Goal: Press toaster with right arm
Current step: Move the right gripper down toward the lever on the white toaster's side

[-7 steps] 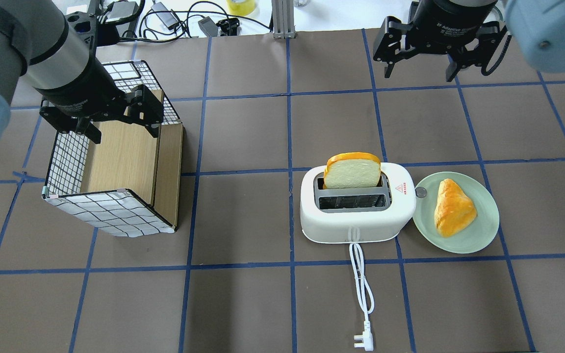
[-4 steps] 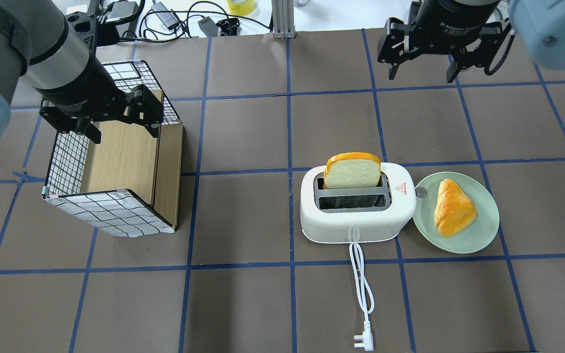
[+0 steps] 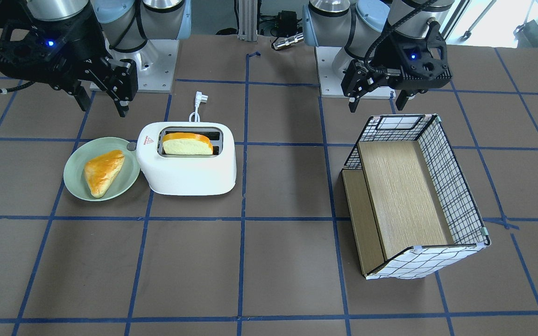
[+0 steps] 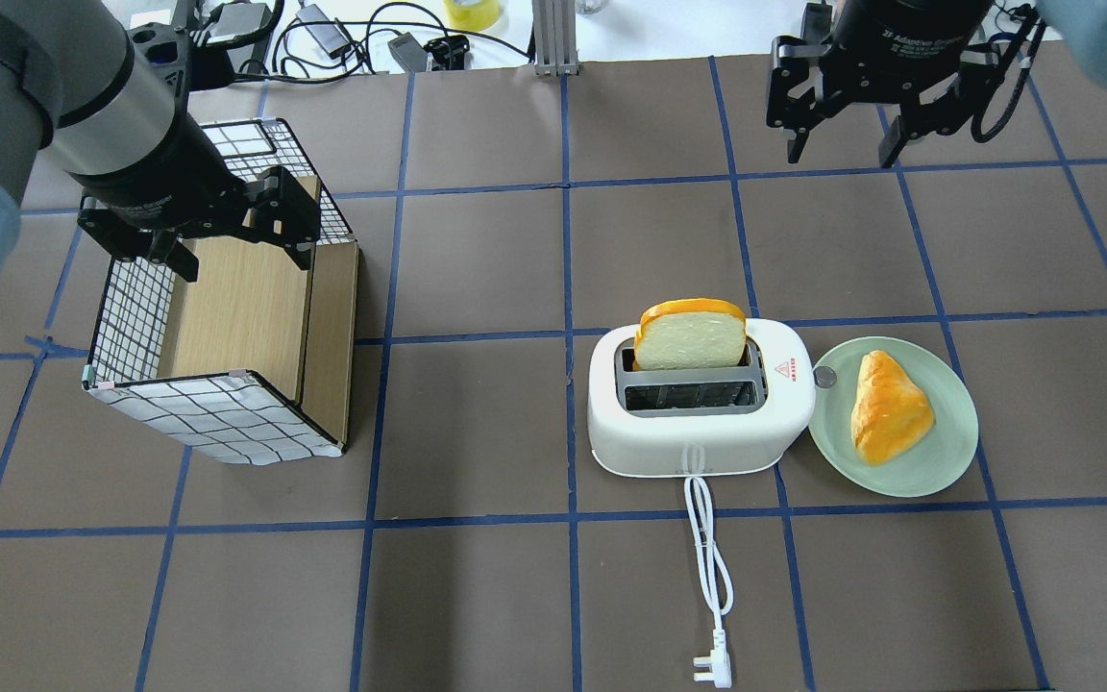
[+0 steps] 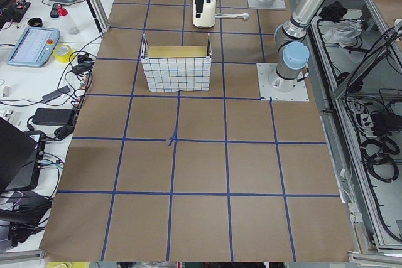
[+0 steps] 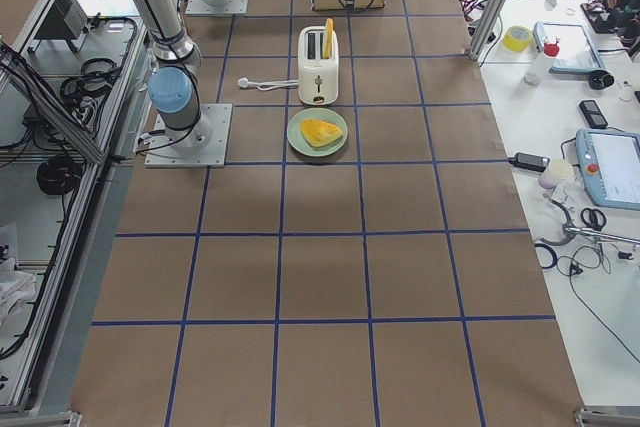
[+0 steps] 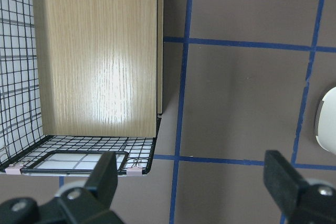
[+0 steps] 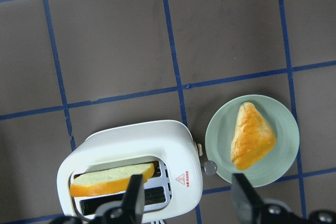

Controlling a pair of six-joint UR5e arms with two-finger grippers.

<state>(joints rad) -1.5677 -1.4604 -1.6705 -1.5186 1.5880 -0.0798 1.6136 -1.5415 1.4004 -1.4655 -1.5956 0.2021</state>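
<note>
The white toaster [image 4: 698,437] stands right of the table's centre, with a bread slice [image 4: 690,336] upright in its far slot. Its small grey lever knob [image 4: 824,379] sticks out of the right end, beside the red triangle sticker. The toaster also shows in the front-facing view [image 3: 189,172] and the right wrist view [image 8: 131,145]. My right gripper [image 4: 840,154] is open and empty, high above the table, beyond the toaster and a little to its right. My left gripper [image 4: 244,261] is open and empty over the checkered box [image 4: 227,423].
A green plate [image 4: 957,452] with a pastry [image 4: 888,406] touches the toaster's knob end. The white cord [image 4: 712,557] and plug [image 4: 715,668] run from the toaster toward the robot's side. Cables and gear lie past the far table edge.
My right gripper has shifted a little to the right and farther from the toaster, and is closing. The left arm, toaster and plate have not moved.
</note>
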